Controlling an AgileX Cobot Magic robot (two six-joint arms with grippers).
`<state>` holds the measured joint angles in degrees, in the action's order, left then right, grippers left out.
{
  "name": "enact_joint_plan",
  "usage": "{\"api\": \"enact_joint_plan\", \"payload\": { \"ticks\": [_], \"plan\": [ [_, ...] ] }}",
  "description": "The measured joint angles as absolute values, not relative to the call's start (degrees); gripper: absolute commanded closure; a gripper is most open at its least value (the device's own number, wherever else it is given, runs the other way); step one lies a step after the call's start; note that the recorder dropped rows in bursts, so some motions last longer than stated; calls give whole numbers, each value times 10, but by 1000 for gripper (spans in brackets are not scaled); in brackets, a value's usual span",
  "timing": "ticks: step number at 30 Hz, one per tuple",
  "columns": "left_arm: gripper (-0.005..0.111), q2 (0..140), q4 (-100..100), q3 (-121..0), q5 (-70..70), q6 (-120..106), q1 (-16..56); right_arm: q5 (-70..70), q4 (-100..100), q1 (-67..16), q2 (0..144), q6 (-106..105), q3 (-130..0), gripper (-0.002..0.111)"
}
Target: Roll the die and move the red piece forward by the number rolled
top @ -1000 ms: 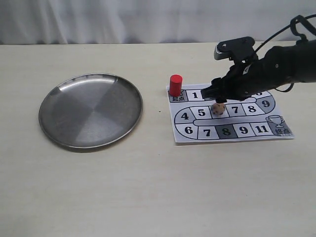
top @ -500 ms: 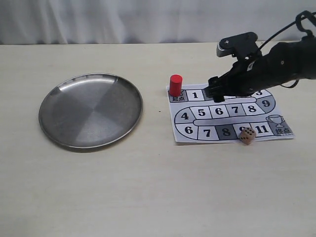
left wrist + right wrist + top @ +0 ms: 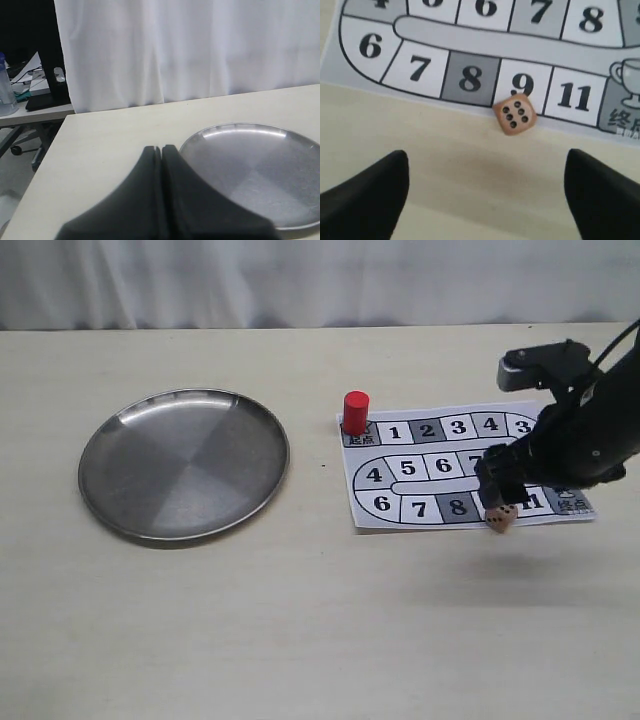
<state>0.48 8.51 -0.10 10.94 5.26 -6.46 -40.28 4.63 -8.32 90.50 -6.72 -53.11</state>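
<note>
So the die [image 3: 500,518] is sitting right at the near edge of the paper board [image 3: 375,476], just beside the 9 square and partly off onto the table [image 3: 300,620]. In the right wrist view it's showing six pips on top. The right gripper [image 3: 500,488] is hovering directly over it, jaws spread wide with nothing in them, the die lying between and a bit ahead of the two fingers. The red piece [image 3: 356,412] is standing upright on the start square at the far corner of the board, well apart from those jaws. From where the gripper is hanging, it lies back across the board toward the plate side. Its long axis is pointing straight up, so I'm guessing a grab from above or side-on around the cylinder would work. The right arm looks like the nearer one. The left gripper [image 3: 161,156] is sitting off on the near side of the plate with its jaws pressed together, holding nothing. The steel plate [image 3: 185,530] is lying well apart from the board and I'm not seeing anything in it. Looks to me like the roll is done and a six-square move is what's coming.
</note>
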Motion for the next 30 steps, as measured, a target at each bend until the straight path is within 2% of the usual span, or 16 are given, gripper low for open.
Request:
{"api": "enact_joint_plan", "payload": {
  "ticks": [5,7,13,30],
  "plan": [
    [107,5,85,-1,109,53,-65,-325,46,-83,905,-67,-468,93],
    [107,5,85,-1,109,53,-65,-284,46,-83,905,-67,-441,104],
    [107,5,85,-1,109,53,-65,-227,35,-82,931,-66,-385,104],
    [107,5,85,-1,109,53,-65,-194,28,-82,978,-64,-382,104]
  ]
}}
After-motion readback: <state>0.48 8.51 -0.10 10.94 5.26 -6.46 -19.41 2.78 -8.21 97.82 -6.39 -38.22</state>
